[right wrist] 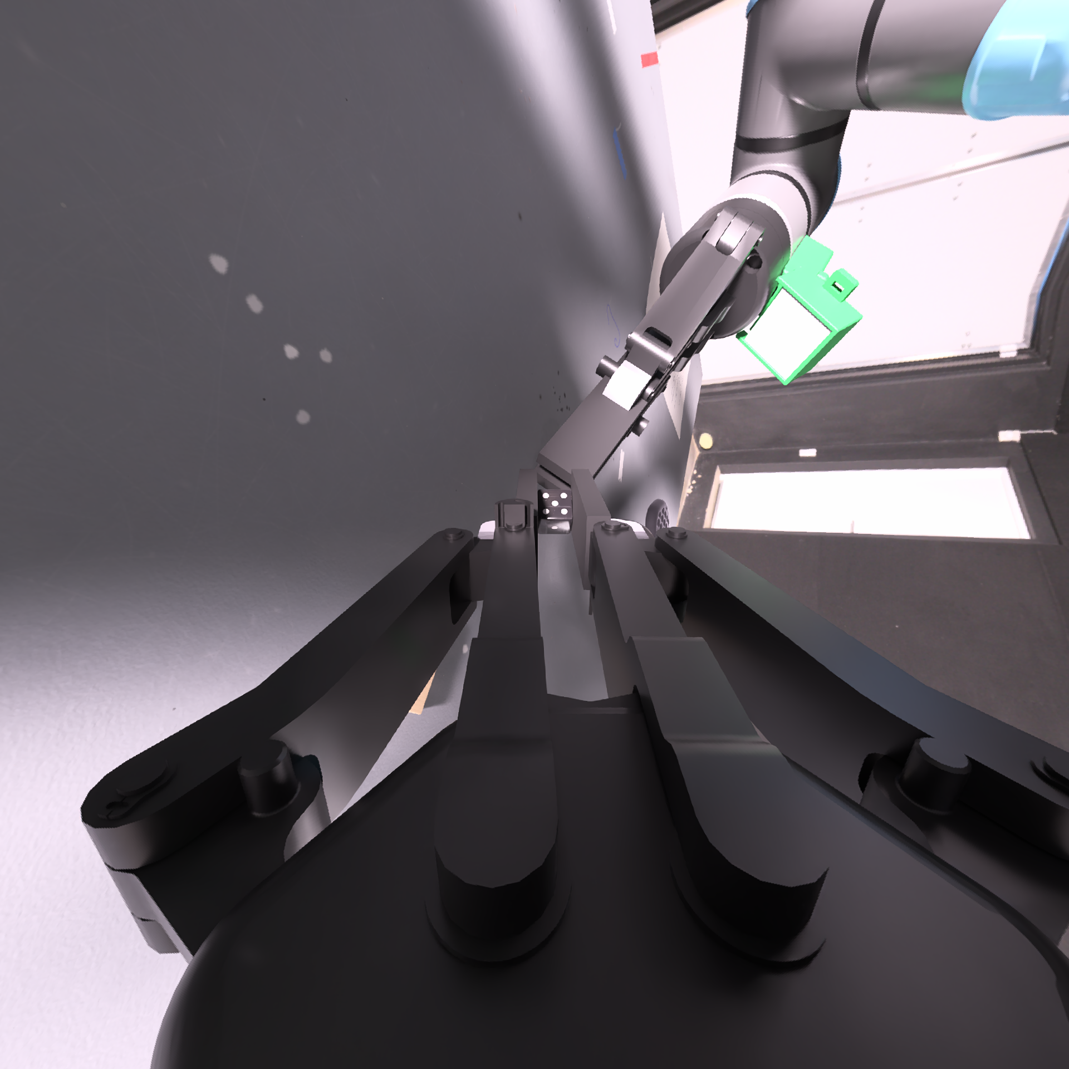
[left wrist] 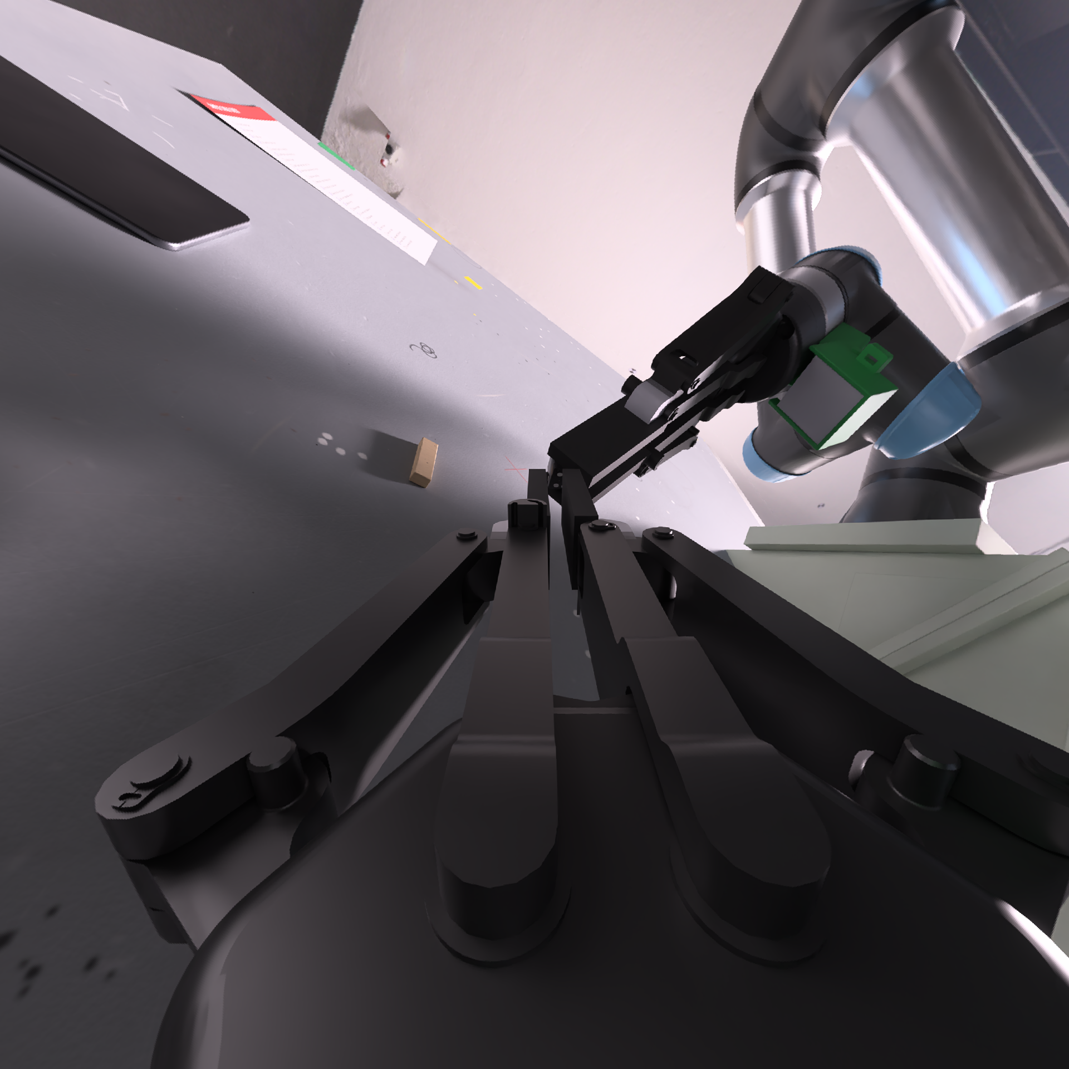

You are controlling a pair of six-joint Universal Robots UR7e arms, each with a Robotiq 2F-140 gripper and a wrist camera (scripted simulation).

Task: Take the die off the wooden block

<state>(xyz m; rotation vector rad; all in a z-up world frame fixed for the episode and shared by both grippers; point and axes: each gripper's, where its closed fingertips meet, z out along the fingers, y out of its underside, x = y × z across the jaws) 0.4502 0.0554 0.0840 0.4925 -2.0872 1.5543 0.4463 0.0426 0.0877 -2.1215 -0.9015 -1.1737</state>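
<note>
A small tan wooden block (left wrist: 424,461) lies on the grey table (left wrist: 231,376) with nothing on it; a sliver of it also shows in the right wrist view (right wrist: 424,703) under my finger links. My right gripper (right wrist: 555,498) is shut on the black die with white pips (right wrist: 554,505) and holds it above the table. My left gripper (left wrist: 554,489) has its jaws almost together, with its tips right at the die (left wrist: 557,481), tip to tip with the right gripper (left wrist: 564,457). In the right wrist view the left gripper (right wrist: 552,467) reaches in from the upper right.
A dark flat slab (left wrist: 115,168) and a white sheet with one red end lie at the table's far side. A pale grey-green box (left wrist: 925,607) stands at the right. The right arm (left wrist: 867,231) rises behind it.
</note>
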